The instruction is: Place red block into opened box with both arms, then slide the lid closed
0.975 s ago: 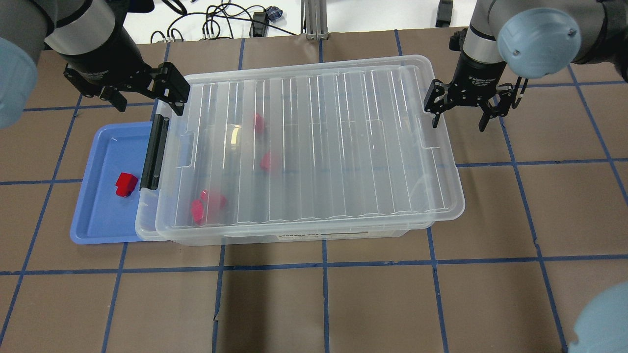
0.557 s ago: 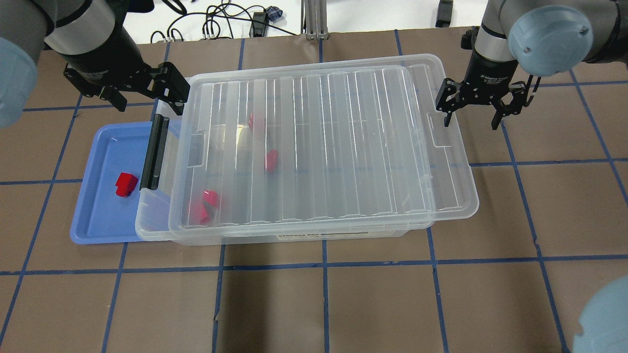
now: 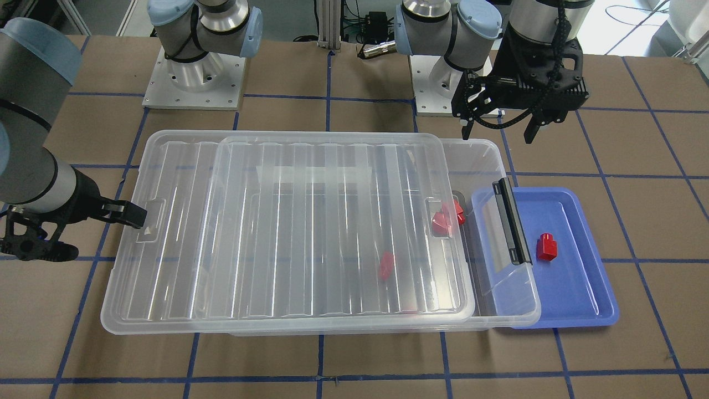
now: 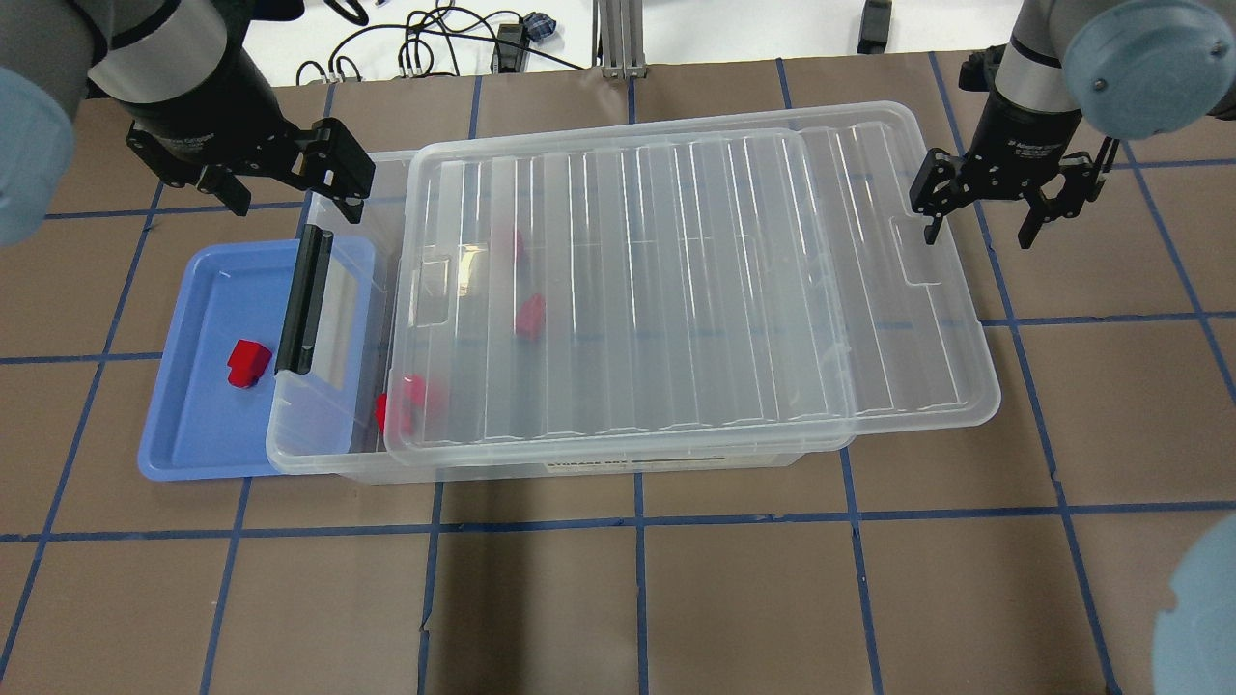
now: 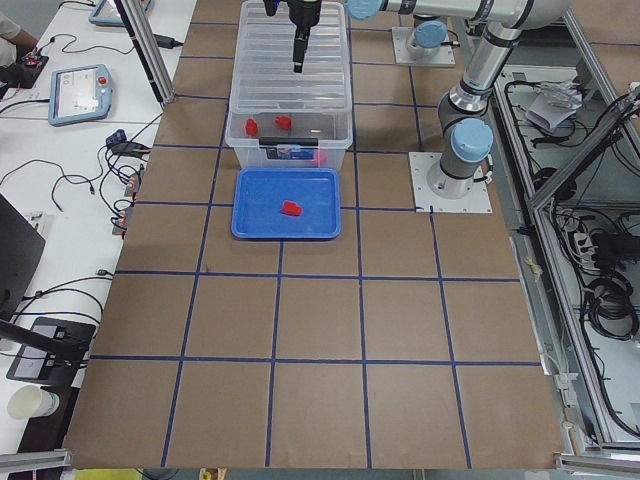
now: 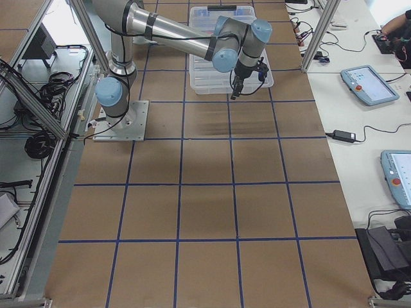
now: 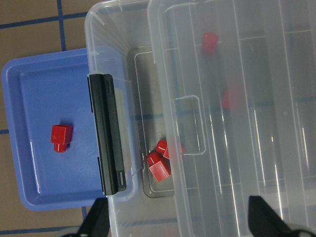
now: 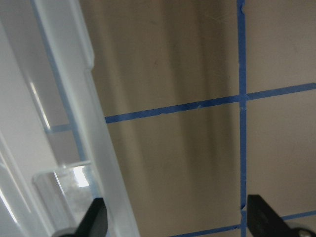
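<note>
Overhead view: the red block (image 4: 249, 363) lies in the blue tray (image 4: 188, 425), at 9 o'clock of the box (image 4: 299, 439). The lid (image 4: 695, 290) sits offset toward 3 o'clock, clip end uncovered. Both left gripper (image 4: 285, 198) and right gripper (image 4: 980, 236) are spread, empty.

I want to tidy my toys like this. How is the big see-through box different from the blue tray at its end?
The clear plastic box is bigger and deeper than the shallow blue plastic tray. You can see through the box, but the tray is solid blue. The box has a clear ribbed lid partly over it; the tray has none. Both are rectangular plastic.
</note>
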`<state>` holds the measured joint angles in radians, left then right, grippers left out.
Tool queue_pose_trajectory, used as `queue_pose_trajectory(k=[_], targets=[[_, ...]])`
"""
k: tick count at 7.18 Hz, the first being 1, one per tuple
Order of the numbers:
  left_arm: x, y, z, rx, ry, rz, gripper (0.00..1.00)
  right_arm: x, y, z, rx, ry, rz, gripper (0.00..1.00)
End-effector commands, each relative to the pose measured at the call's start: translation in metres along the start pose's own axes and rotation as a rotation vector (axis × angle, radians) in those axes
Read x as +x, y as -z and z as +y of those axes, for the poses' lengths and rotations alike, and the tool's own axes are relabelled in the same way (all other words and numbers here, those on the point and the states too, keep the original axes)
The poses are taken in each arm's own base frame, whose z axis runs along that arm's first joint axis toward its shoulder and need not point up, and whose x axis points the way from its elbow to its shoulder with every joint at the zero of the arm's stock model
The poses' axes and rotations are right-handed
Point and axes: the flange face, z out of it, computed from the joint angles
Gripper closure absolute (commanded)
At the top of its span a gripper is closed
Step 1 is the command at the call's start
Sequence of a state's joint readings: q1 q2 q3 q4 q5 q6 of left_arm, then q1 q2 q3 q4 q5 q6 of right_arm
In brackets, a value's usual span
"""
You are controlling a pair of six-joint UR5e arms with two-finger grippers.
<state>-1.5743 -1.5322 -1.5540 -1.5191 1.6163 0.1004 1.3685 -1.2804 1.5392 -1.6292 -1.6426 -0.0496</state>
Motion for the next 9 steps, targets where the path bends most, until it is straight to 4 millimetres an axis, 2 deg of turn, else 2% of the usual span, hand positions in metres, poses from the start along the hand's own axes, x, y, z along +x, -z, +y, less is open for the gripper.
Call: queue_pose_trajectory(k=[1, 3, 4, 5, 6, 7, 8, 9], targets=[[0.003, 0.009, -0.002, 0.017, -0.007, 0.008, 0.00, 0.031, 0.001, -0.004, 0.000, 0.024, 0.020, 0.00], [-0.008, 0.011, -0.015, -0.012, 0.020, 0.005, 0.00, 0.039, 0.003, -0.008, 0.036, 0.065, 0.049, 0.00], [-0.019, 0.013, -0.009, -0.074, 0.037, 0.009, 0.00, 0.047, 0.003, -0.008, 0.037, 0.053, 0.046, 0.00], [-0.048, -0.001, 0.006, -0.213, 0.097, 0.020, 0.00, 0.057, 0.004, -0.010, 0.039, 0.060, 0.044, 0.00], [-0.094, -0.013, -0.003, -0.208, 0.188, 0.028, 0.00, 0.070, 0.004, -0.010, 0.040, 0.079, 0.042, 0.00], [-0.121, -0.027, -0.011, -0.176, 0.194, 0.026, 0.00, 0.082, 0.003, -0.012, 0.038, 0.088, 0.037, 0.00], [-0.141, -0.060, -0.015, -0.164, 0.119, 0.035, 0.00, 0.086, 0.004, -0.012, 0.037, 0.091, 0.052, 0.00], [-0.162, -0.094, -0.015, -0.125, 0.133, 0.074, 0.00, 0.089, 0.005, -0.013, 0.046, 0.095, 0.073, 0.00]])
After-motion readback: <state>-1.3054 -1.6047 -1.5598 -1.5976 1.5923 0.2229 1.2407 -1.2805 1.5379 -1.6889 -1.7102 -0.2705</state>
